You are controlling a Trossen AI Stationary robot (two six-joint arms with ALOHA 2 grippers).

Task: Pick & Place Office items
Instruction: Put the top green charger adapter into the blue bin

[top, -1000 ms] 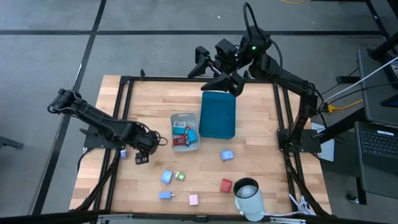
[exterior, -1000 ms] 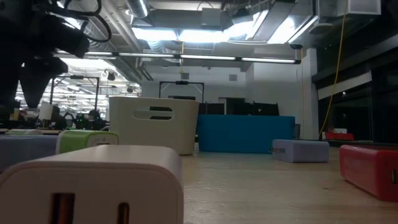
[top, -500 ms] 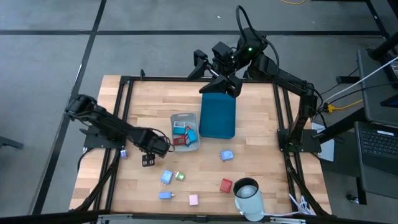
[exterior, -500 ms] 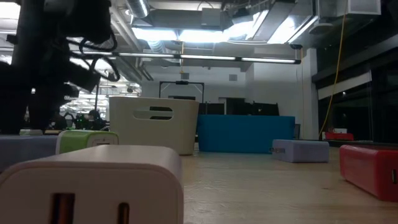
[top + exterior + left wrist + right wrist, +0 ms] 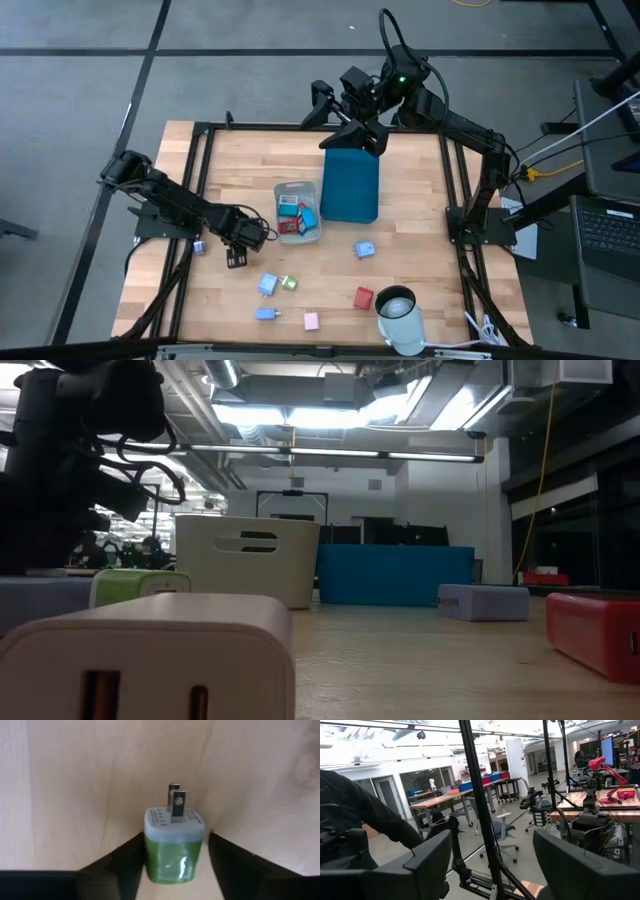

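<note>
My left gripper [image 5: 237, 257] [image 5: 175, 840] stands low over the table left of the grey bin [image 5: 281, 190] and is closing on a small green plug adapter [image 5: 174, 850] with a grey face and two metal prongs. My right gripper [image 5: 345, 118] [image 5: 490, 865] hangs open and empty above the table's far edge, over the far end of the teal tray [image 5: 350, 185]. The bin holds several small blue and red pieces. Loose pieces lie on the wood: light blue [image 5: 365, 249], blue [image 5: 268, 285], green [image 5: 290, 283], red [image 5: 363, 297], pink [image 5: 311, 321]. My left gripper has the green plug adapter between its two fingers, not yet pinched. The fingers come from above, pointing down. The prongs [image 5: 176, 802] stick up, clear of the fingers. Whether the adapter rests on the wood, I cannot tell.
A white cylinder [image 5: 400, 315] stands at the near right corner. A black frame [image 5: 200, 160] runs around the table top. Another blue piece [image 5: 265, 313] lies near the front edge, and a small one [image 5: 199, 247] by the left frame rail.
My left gripper has gone a little toward the table's right edge and come lower over the wood beside the grey bin. My right gripper has shifted slightly at the table's far edge.
</note>
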